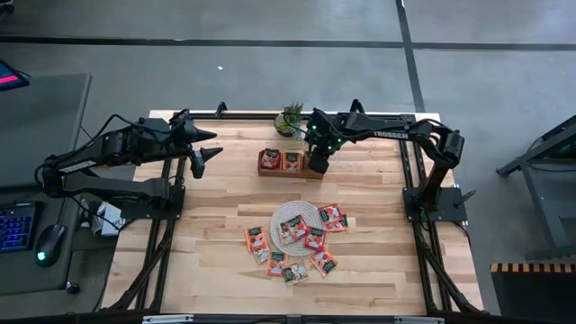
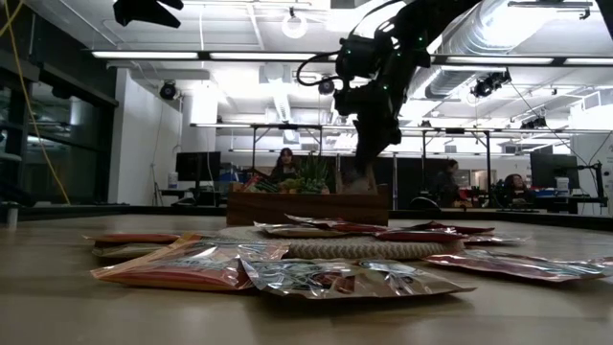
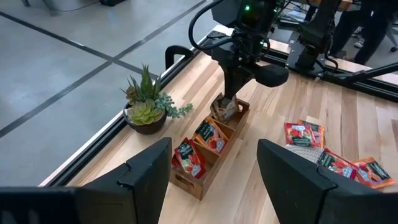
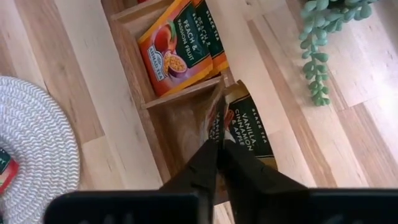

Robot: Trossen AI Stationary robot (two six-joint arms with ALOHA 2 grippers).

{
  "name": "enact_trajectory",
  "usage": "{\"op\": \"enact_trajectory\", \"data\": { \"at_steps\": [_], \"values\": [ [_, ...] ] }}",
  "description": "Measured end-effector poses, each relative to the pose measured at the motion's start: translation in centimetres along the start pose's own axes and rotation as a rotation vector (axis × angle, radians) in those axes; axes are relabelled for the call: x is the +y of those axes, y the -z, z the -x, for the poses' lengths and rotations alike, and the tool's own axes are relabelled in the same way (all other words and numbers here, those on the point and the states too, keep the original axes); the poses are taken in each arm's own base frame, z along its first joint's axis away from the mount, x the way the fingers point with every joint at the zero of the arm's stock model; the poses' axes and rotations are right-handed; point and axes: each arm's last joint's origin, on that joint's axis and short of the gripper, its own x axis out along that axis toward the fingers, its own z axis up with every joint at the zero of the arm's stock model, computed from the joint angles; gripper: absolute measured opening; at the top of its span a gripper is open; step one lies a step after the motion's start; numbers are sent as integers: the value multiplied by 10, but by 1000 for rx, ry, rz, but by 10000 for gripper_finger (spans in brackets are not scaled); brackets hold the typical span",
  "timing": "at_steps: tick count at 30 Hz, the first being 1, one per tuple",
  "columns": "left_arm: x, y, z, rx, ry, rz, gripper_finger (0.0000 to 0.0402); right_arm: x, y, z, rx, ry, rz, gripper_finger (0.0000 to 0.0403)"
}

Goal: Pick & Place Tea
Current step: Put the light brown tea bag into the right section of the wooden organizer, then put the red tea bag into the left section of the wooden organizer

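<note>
Right gripper (image 4: 217,146) pinched a beige tea sachet (image 4: 239,124) narrowly over the tray (image 1: 290,172)'s right-hand compartment, upper centre of high view. Best lowered fully inside before release. Left gripper (image 1: 209,147) waited wide, upper left.

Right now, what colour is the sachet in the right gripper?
Beige-gold with a dark green label, the sachet pinched in the right gripper; right wrist view shows it best.

We see an open-plan lab or office: ceiling ducts (image 2: 536,38), strip lights (image 2: 144,55), rows of desks with monitors (image 2: 196,165), seated people (image 2: 284,165), concrete floor (image 1: 270,72).
</note>
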Motion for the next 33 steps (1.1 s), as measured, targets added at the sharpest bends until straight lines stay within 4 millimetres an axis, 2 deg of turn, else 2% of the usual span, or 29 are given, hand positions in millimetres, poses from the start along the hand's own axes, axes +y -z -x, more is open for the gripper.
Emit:
{"op": "enact_trajectory", "data": {
  "at_steps": [8,14,21,26,33],
  "values": [
    [0,0,0,0,2,0,233,0,0,0,1,2,-3,125],
    [-2,0,0,10,51,0,234,3,-2,11,-26,-56,-19,162],
    [-2,0,0,13,59,7,234,10,0,42,-79,-149,-42,168],
    [-2,1,0,20,61,29,234,28,2,62,-111,-267,-47,170],
    [-5,1,-10,61,64,50,234,70,18,52,-39,-355,-10,168]
  ]
}}
